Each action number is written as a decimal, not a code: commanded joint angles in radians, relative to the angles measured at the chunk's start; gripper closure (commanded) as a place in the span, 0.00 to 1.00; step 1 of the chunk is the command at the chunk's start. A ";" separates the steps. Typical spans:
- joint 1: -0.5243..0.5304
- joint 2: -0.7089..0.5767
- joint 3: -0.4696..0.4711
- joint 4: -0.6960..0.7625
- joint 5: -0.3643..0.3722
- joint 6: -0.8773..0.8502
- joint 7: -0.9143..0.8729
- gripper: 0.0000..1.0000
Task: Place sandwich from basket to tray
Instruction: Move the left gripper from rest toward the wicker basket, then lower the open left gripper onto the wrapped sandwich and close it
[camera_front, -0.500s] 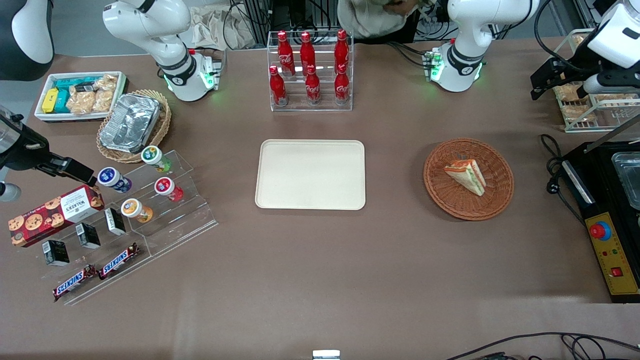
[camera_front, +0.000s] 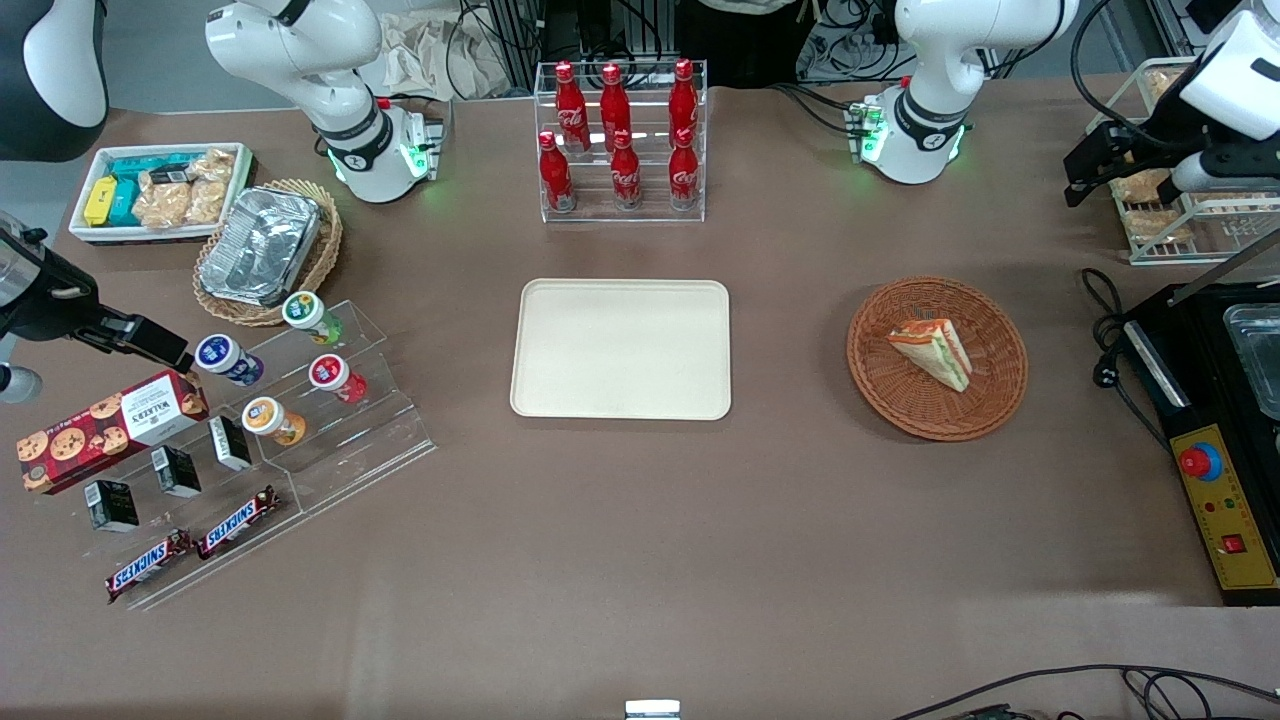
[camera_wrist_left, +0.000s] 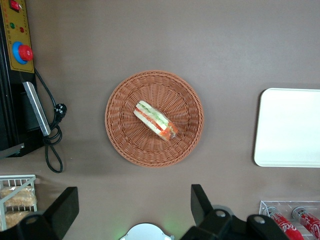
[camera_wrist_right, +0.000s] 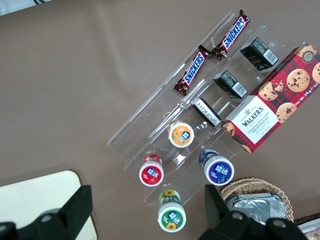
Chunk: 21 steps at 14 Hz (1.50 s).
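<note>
While the two dark fingers (camera_wrist_left: 62, 210) of the left arm's gripper (camera_wrist_left: 132, 212) stand spread wide with nothing between them, we note the gripper hanging high above the table (camera_front: 640, 520), toward the working arm's end, and touching nothing. In the front view the same gripper (camera_front: 1085, 170) shows in the air beside the wire rack (camera_front: 1180, 215) of bagged pastries, farther from the camera than the basket (camera_front: 937, 358). Seen from the left wrist, the basket (camera_wrist_left: 154, 118) lies well below the open fingers, and the sandwich (camera_wrist_left: 156, 120) rests inside it close to the centre, lying on its side with its green, red and white filling edge showing. In the front view the sandwich (camera_front: 932, 352) sits in the basket, its narrow tip pointing toward the camera. We record the tray (camera_front: 621, 348) at the middle of the table, well apart from the basket, flat and bare. The bottle rack (camera_front: 620, 140) stands farther from the camera than the tray. A black control box (camera_front: 1215, 440) with a red button sits at the working arm's end of the table, near the basket.
</note>
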 joint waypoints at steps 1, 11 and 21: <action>-0.004 -0.044 -0.004 -0.073 0.007 0.007 -0.013 0.00; -0.003 -0.150 -0.009 -0.572 0.007 0.414 -0.219 0.00; -0.007 0.129 -0.049 -0.701 0.010 0.842 -0.535 0.00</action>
